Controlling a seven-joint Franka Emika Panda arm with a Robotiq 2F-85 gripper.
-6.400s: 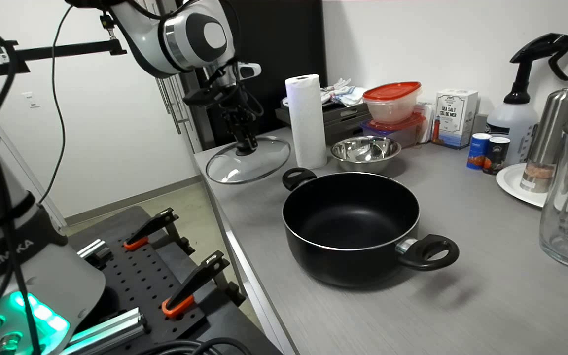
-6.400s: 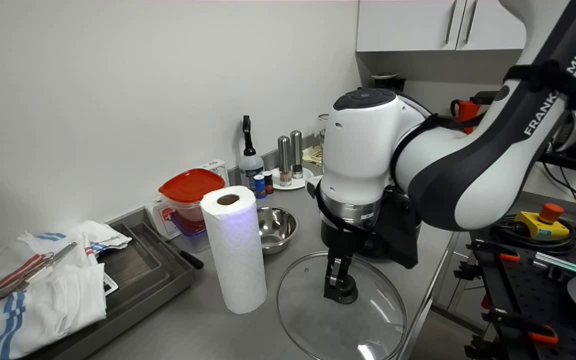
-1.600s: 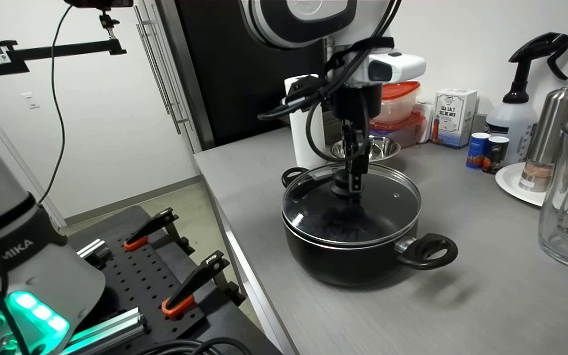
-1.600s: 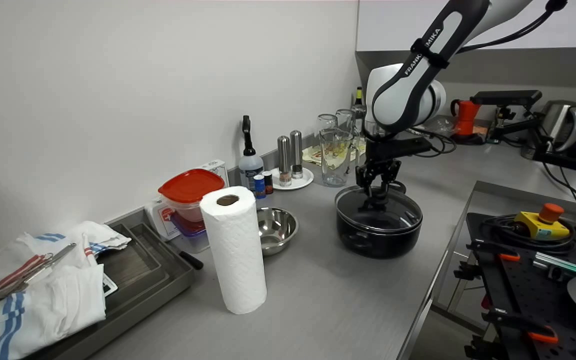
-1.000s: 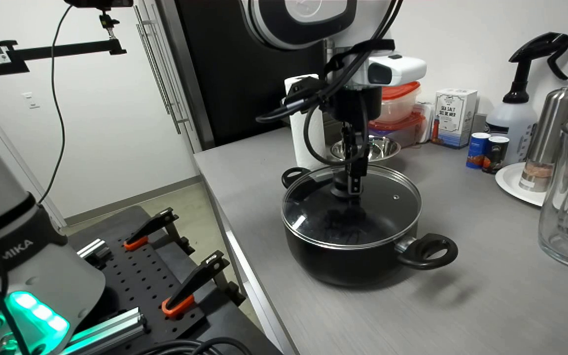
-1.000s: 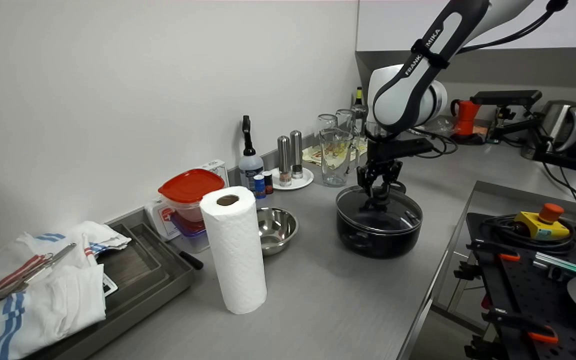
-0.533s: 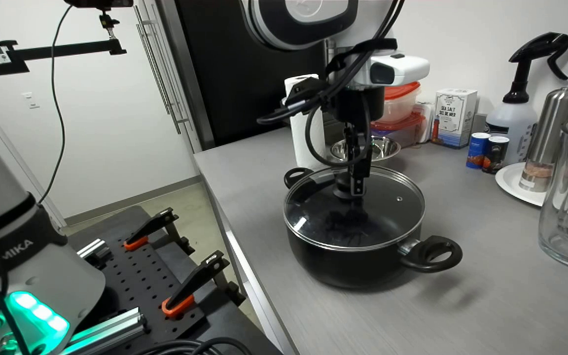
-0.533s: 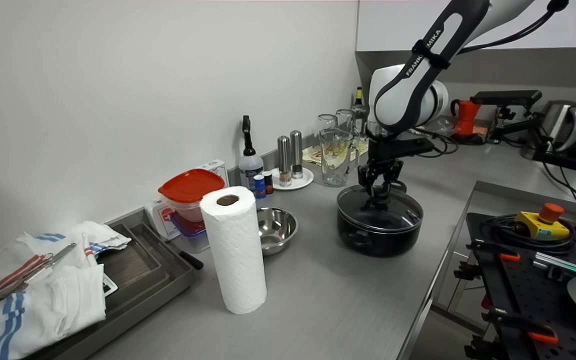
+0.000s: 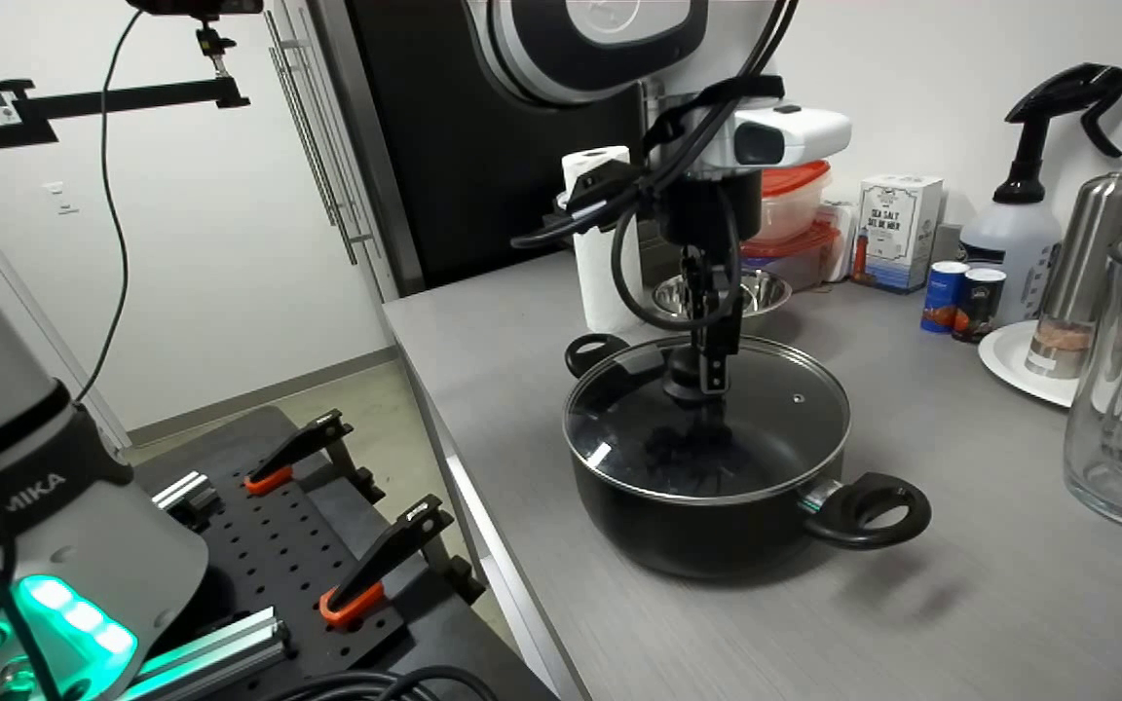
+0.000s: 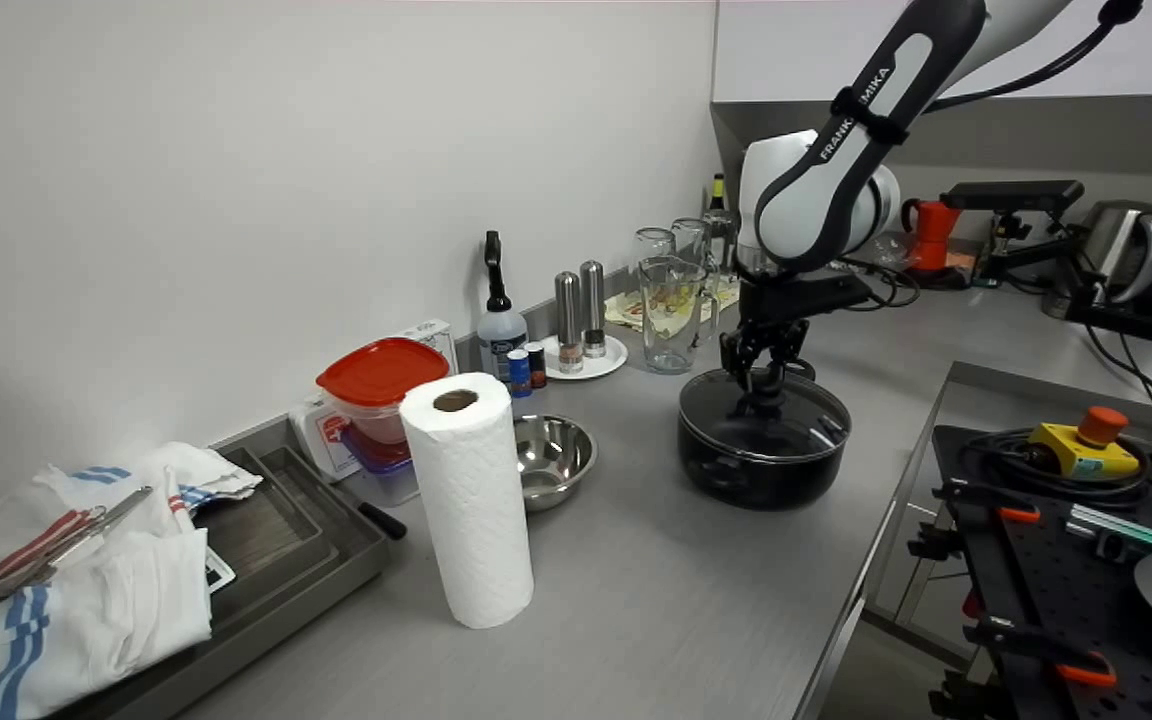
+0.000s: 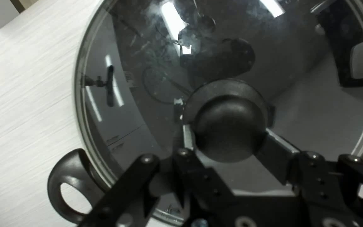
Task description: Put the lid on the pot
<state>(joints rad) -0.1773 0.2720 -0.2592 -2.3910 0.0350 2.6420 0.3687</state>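
Black gripper (image 11: 228, 137): you are clasping the knob (image 11: 230, 123), the lid (image 9: 738, 433) lying flat on the pot (image 9: 707, 541)
Rising before fully parting the fingers (image 11: 276, 157), you may be unseating the lid; drifting sideways while gripping, you may be dragging the whole pot across the counter (image 10: 626, 570) towards its edge

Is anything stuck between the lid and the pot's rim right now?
Nothing visible. In both exterior views the lid appears seated on the pot, no gap showing; in the wrist view the fingers flank its knob.
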